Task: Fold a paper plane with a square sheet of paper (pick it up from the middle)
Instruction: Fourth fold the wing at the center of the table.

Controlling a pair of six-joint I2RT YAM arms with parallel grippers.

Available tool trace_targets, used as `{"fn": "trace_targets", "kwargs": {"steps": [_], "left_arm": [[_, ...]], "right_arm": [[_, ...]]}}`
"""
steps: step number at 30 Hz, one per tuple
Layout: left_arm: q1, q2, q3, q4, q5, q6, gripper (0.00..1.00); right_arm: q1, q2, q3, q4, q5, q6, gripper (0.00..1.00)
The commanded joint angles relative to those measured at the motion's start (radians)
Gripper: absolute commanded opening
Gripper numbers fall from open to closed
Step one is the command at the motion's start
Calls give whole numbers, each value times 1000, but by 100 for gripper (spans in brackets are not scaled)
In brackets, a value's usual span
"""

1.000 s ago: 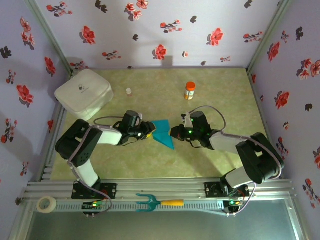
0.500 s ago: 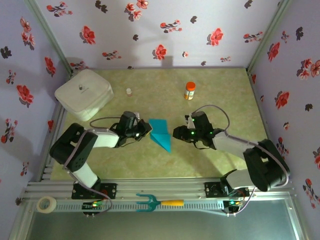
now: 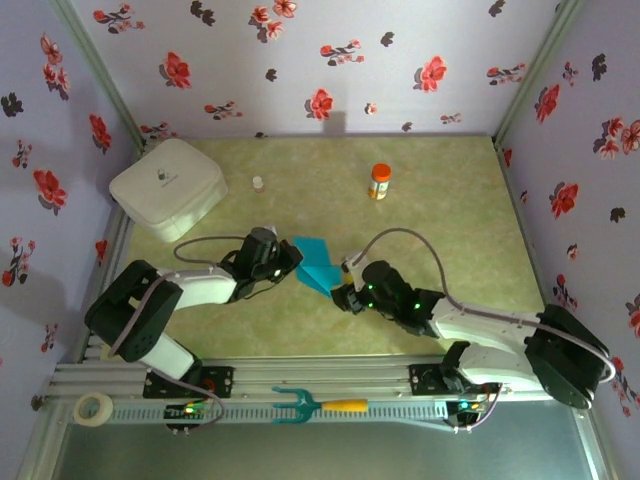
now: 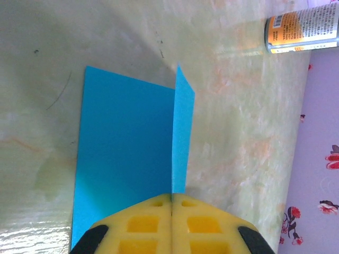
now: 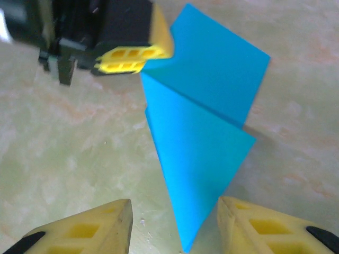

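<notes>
The teal-blue square sheet of paper [image 3: 318,265] lies mid-table, folded into a pointed shape with one flap standing up [image 4: 183,132]. My left gripper [image 3: 291,258] is at its left edge. Its yellow fingers [image 4: 172,203] are shut together on the paper's fold line. My right gripper [image 3: 341,294] sits at the near side of the paper and is open. In the right wrist view the paper's pointed tip [image 5: 185,241] reaches between the spread fingers [image 5: 114,219] without touching them, and the left gripper [image 5: 135,55] pinches the far corner.
A white rounded box [image 3: 167,188] stands at the back left. A small vial [image 3: 258,183] and an orange bottle [image 3: 380,181] stand behind the paper. A teal pronged tool [image 3: 318,405] and a tape roll [image 3: 94,408] rest on the front rail.
The right gripper opened and drew back toward the near side. The left gripper closed on the paper's left edge. The paper shifted slightly left.
</notes>
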Motion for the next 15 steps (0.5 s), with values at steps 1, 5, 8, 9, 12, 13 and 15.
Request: {"fn": "trace_targets", "kwargs": {"steps": [1,5,8,9,12,13,15], "left_arm": [[-11,-35,-11,-29,-41,-11,0],[-13,-45,-7,-38,-39,-6,0],[-14,-50,-7,-39,-39,-9,0],[-16,-51,-7,-40,-39,-10,0],[-15,-48,-7,-41,-39,-8,0],[-16,-47,-5,-40,-39,-8,0],[-17,-43,-7,-35,-36,-10,0]], "right_arm": [[86,72,29,84,163,-204,46],[151,176,61,147,273,-283,45],[165,252,91,155,358,-312,44],[167,277,100,159,371,-320,44],[169,321,121,164,410,-325,44],[172,335,131,152,408,-327,43],[175,364,143,143,430,-313,42]]}}
